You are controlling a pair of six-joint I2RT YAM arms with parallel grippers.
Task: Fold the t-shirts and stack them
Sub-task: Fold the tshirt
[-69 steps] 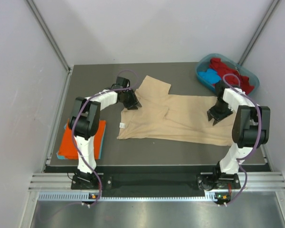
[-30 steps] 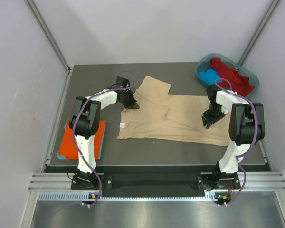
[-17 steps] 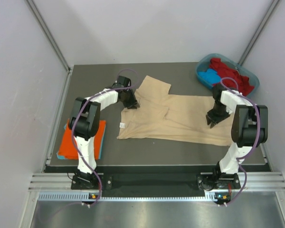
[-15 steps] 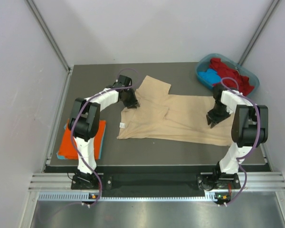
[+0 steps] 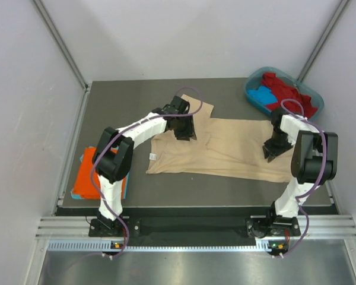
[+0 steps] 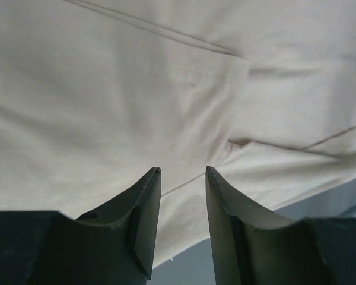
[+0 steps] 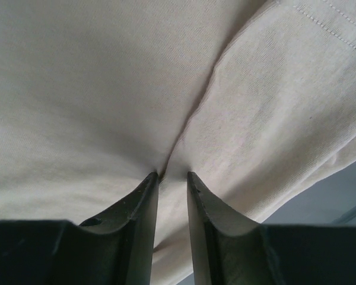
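Note:
A beige t-shirt [image 5: 225,151] lies spread and creased on the dark table, with its small white neck label [image 5: 153,157] at the left. My left gripper [image 5: 187,133] hovers over the shirt's upper middle. In the left wrist view the gripper [image 6: 180,171] is open and empty above the cloth [image 6: 107,89]. My right gripper [image 5: 269,153] is on the shirt's right part. In the right wrist view the gripper [image 7: 172,174] has its jaws narrowly apart, tips pressing on the cloth [image 7: 77,89], and a crease runs up to the left tip.
A folded orange t-shirt [image 5: 89,178] lies on a blue one [image 5: 123,189] at the table's left edge. A teal tub [image 5: 249,92] at the back right holds a red shirt [image 5: 285,92] and a blue shirt [image 5: 262,95]. Grey walls enclose the table [image 5: 124,101].
My left gripper has swung right, from the shirt's upper left edge to over its middle. My right gripper has shifted slightly right on the cloth. The shirt lies as before.

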